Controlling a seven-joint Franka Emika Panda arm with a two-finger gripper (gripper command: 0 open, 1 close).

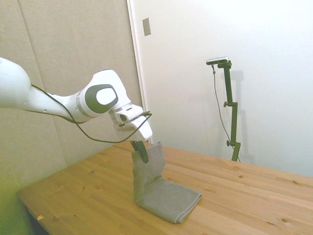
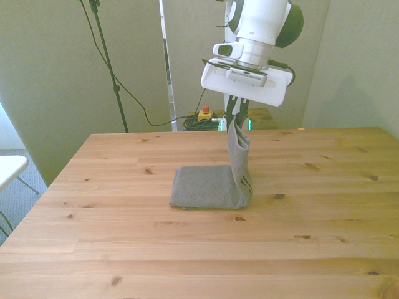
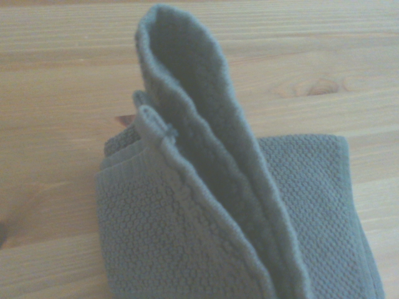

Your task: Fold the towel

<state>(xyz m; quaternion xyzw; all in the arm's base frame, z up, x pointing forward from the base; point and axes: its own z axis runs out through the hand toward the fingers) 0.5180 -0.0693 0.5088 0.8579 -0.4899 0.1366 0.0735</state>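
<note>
Nearest the camera in the front view, the wooden table point(image 2: 124, 249) is bare boards. Further in, about mid-table, lies the towel point(image 2: 206, 187), grey terry cloth. Part of it rests flat on the boards, extending toward the front view's left. The other part, at the front view's right end of the flat portion, stands raised in a near-vertical flap that bends at the table surface and rises to the gripper point(image 2: 239, 117).

Task progress, as judged from this state: the fold is under way but not finished. One end has been picked up clear of the table; it has not been carried over and laid onto the flat portion. Remaining work appears to be the sweep across toward the front view's left, lowering the lifted end onto the resting part, and release. The wrist view shows the raised flap as more than one layer, with thick rounded edges standing side by side above the flat cloth, so the towel seems doubled already.

Gripper: the dark fingers are pinched on the top edge of the raised flap, with the cloth between them and no gap visible beyond its thickness. The side view confirms this, the fingers clamping the upper corner of the flap. Nothing else is touched.

Beyond the table stands the white arm, and behind it plain walls.
</note>
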